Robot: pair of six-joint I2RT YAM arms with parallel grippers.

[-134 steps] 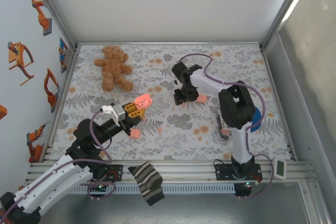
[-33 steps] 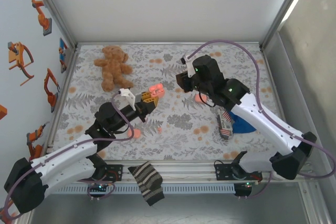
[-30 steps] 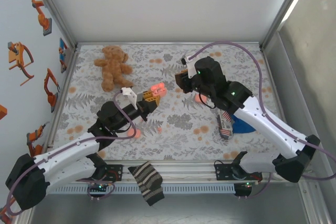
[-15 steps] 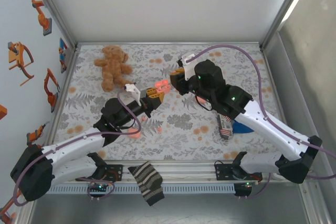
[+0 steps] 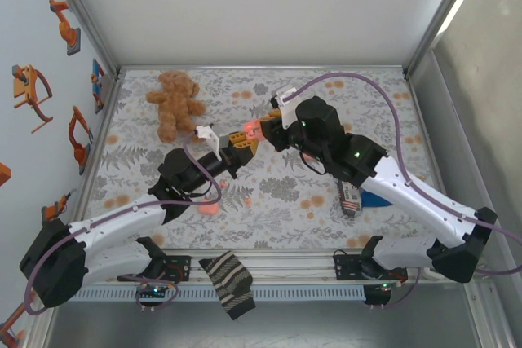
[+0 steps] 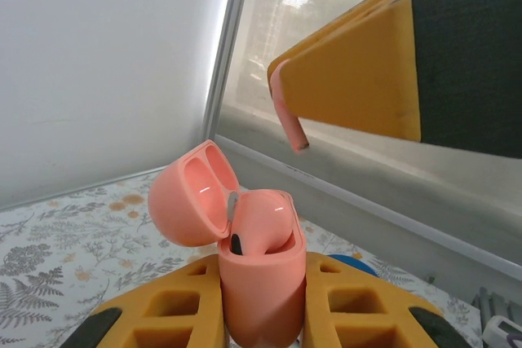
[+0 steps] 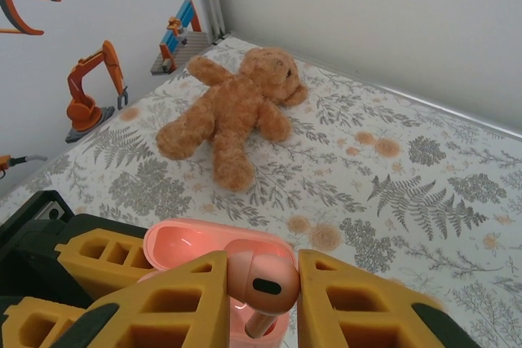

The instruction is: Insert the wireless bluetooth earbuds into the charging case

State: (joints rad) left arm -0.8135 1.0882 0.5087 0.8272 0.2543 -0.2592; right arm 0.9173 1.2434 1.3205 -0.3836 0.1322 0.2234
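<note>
My left gripper (image 5: 241,143) is shut on the pink charging case (image 5: 247,131), holding it upright in the air with its lid open. In the left wrist view the case (image 6: 263,283) stands between the yellow fingers, and one earbud (image 6: 265,213) sits in it. My right gripper (image 5: 261,126) is right beside the case, shut on another earbud (image 7: 263,281). That earbud hangs stem down just over the open case (image 7: 204,244). Its stem (image 6: 287,116) pokes out below the right gripper's finger (image 6: 367,79).
A brown teddy bear (image 5: 175,103) lies at the back left of the floral cloth. Small pink pieces (image 5: 208,208) lie on the cloth under my left arm. A striped item (image 5: 349,195) and a blue one (image 5: 380,198) lie at the right. A sock (image 5: 228,283) hangs on the front rail.
The two grippers have closed in on each other. My left carried the case to the right; my right brought its earbud left until it is over the case.
</note>
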